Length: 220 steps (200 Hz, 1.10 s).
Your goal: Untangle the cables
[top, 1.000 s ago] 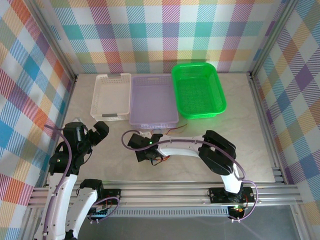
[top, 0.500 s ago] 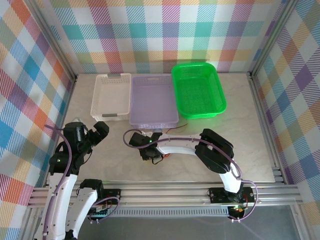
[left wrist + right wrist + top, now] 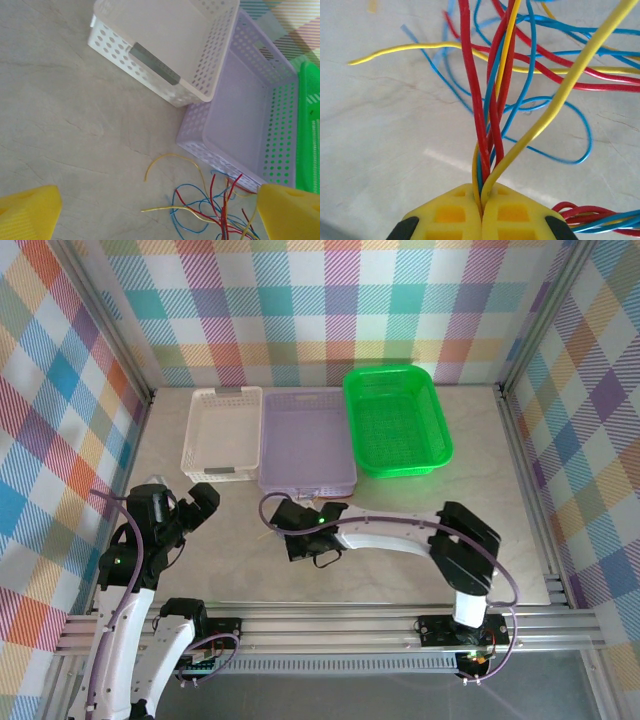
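Where the right arm (image 3: 390, 533) stretches leftward over the near middle of the worktop (image 3: 480, 520), the right jaws are pressed together. Their yellow fingers (image 3: 455, 210) meet flat against each other and pinch a bundle of the cables (image 3: 492, 125). Red, blue and yellow strands rise out of the seam between the pads, packed tight at the pinch and spreading apart farther out. One yellow strand bends away to the upper right of the wrist view, and another runs across to a free end at the left. Blue loops and red strands lie crossed over one another on the pale marbled surface beyond. More red and blue strands pass just beside the right-hand pad.

At the near left, the left arm (image 3: 125, 570) holds the left jaws spread wide with nothing between them. Its yellow fingers (image 3: 25, 212) sit at the two bottom corners of its wrist view, above the worktop (image 3: 60, 100). Between them, toward the right one, the tangle of cables (image 3: 223, 212) lies on the worktop. A lone yellow strand (image 3: 170, 156) arcs out to the left of the tangle.

Just beyond the tangle stands the front corner of the lilac perforated basket (image 3: 210, 150). The white perforated basket (image 3: 150, 75) sits against its left side and the green basket (image 3: 307, 135) is on its right. The three stand in a row toward the far plaid wall (image 3: 330, 300).
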Each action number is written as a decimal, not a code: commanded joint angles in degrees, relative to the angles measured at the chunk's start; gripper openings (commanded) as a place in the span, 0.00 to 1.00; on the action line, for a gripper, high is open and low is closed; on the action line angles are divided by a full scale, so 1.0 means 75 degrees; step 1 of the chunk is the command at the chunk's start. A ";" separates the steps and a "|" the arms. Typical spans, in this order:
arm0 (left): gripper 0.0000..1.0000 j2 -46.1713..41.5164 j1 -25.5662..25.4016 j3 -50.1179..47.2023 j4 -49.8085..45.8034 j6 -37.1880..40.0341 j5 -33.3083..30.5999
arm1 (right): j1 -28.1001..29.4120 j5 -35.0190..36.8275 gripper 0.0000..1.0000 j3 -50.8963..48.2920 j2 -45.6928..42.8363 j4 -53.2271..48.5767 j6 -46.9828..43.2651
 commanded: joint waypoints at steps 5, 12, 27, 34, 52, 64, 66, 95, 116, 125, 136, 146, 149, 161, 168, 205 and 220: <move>1.00 -0.0067 0.0054 -0.0081 0.0277 -0.0260 0.0884 | -0.0019 -0.0485 0.00 -0.0148 -0.0878 0.0038 -0.0352; 1.00 -0.0079 0.0056 -0.0063 0.0333 -0.0320 0.1048 | -0.0030 -0.0610 0.00 -0.0205 -0.1058 0.0095 -0.0392; 1.00 -0.0106 0.0050 -0.0033 0.0516 -0.0443 0.1474 | -0.0114 -0.0905 0.00 -0.0335 -0.1545 0.0228 -0.0468; 1.00 -0.0128 0.0056 -0.0043 0.0646 -0.0499 0.1708 | -0.0173 -0.1062 0.00 -0.0406 -0.1760 0.0334 -0.0498; 1.00 -0.0187 0.0040 -0.0195 0.1194 -0.0767 0.2337 | -0.0415 -0.1561 0.00 -0.0586 -0.2341 0.0605 -0.0482; 1.00 -0.0233 0.0035 -0.0359 0.1601 -0.0974 0.2745 | -0.0631 -0.1960 0.00 -0.0743 -0.2728 0.0860 -0.0422; 1.00 -0.0242 0.0040 -0.0391 0.1683 -0.1010 0.2802 | -0.0667 -0.2039 0.00 -0.0772 -0.2790 0.0905 -0.0404; 1.00 -0.0374 -0.0002 -0.0883 0.2736 -0.1374 0.3585 | -0.1377 -0.3274 0.00 -0.1159 -0.3556 0.1662 -0.0119; 1.00 -0.0497 -0.0066 -0.1210 0.3276 -0.1591 0.3855 | -0.1880 -0.4124 0.00 -0.1431 -0.3894 0.2172 0.0222; 1.00 -0.0538 -0.0104 -0.1351 0.3542 -0.1754 0.3996 | -0.2081 -0.4482 0.00 -0.1580 -0.4001 0.2448 0.0386; 1.00 -0.0563 -0.0183 -0.1577 0.4071 -0.2037 0.4189 | -0.2310 -0.4953 0.00 -0.1787 -0.4103 0.2957 0.0657; 1.00 -0.0577 -0.0281 -0.1819 0.4633 -0.2347 0.4369 | -0.2510 -0.5356 0.00 -0.1961 -0.4143 0.3412 0.0951; 1.00 -0.0577 -0.0317 -0.1883 0.4760 -0.2414 0.4394 | -0.2565 -0.5476 0.00 -0.2007 -0.4152 0.3561 0.1042; 1.00 -0.0585 -0.0511 -0.2023 0.5153 -0.2634 0.4409 | -0.2759 -0.5917 0.00 -0.2203 -0.4135 0.4238 0.1432; 1.00 -0.0596 -0.0640 -0.2104 0.5368 -0.2743 0.4393 | -0.2854 -0.6134 0.00 -0.2299 -0.4113 0.4576 0.1692; 0.99 -0.0611 -0.1730 -0.2590 0.6613 -0.3350 0.4070 | -0.3173 -0.6839 0.00 -0.2619 -0.3946 0.6237 0.2826; 0.97 -0.0583 -0.2441 -0.2682 0.6659 -0.3175 0.3621 | -0.3290 -0.6938 0.00 -0.2724 -0.3925 0.6723 0.3210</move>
